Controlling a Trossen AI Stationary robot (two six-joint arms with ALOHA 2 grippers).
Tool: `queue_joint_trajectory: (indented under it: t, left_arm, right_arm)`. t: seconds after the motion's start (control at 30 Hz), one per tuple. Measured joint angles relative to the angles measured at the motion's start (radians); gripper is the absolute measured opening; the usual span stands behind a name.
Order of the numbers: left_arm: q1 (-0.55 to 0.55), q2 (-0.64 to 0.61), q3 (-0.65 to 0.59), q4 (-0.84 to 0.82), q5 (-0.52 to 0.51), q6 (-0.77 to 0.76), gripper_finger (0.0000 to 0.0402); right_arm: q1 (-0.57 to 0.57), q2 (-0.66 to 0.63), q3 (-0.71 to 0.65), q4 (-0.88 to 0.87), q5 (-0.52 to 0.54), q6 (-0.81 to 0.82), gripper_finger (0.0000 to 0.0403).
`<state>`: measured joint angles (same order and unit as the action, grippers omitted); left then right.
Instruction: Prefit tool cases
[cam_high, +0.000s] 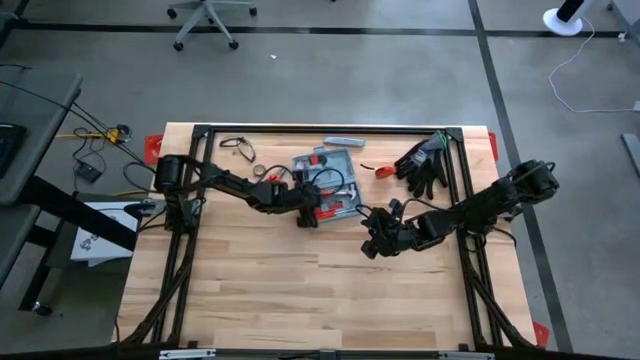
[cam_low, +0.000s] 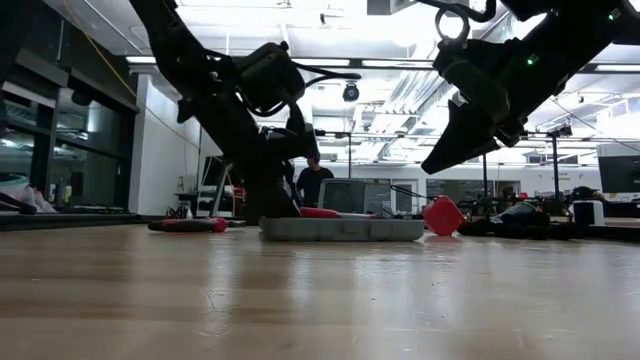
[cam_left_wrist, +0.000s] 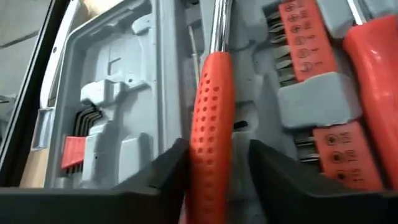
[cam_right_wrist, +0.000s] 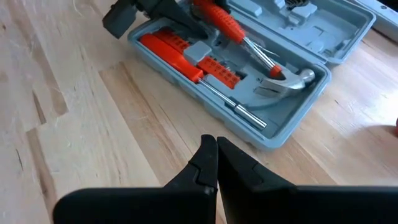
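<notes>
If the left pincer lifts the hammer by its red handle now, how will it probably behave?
The hammer will probably tip head-down: its steel head looks heavy, and the left pincer straddles the far handle end. The dimpled red grip should resist slipping. It looks rigid and unlikely to bend.

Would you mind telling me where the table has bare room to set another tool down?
The near half of the table is bare wood, below both arms. The far strip is crowded: the open tool case, black gloves at its right, and the left gripper over the case.
</notes>
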<state>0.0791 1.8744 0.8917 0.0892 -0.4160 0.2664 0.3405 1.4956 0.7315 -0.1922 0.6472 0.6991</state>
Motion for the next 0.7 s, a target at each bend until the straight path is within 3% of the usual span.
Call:
queue_joint_trajectory:
  t: [0.13,0.43,0.7]
  left_arm:
    - [-0.017,0.002,-0.002,-0.015,0.004,-0.016,0.0037]
    - [-0.072,-0.015,-0.006,-0.019,-0.089,-0.073,0.0037]
    - [-0.128,-0.143,-0.007,-0.035,-0.168,-0.073,0.0037]
  right_arm:
    - [0.0,0.0,0.0,-0.007,0.0,0.0,0.0]
    - [0.0,-0.001,0.0,-0.011,0.0,0.0,0.0]
    - [0.0,-0.001,0.0,-0.027,0.001,0.0,0.0]
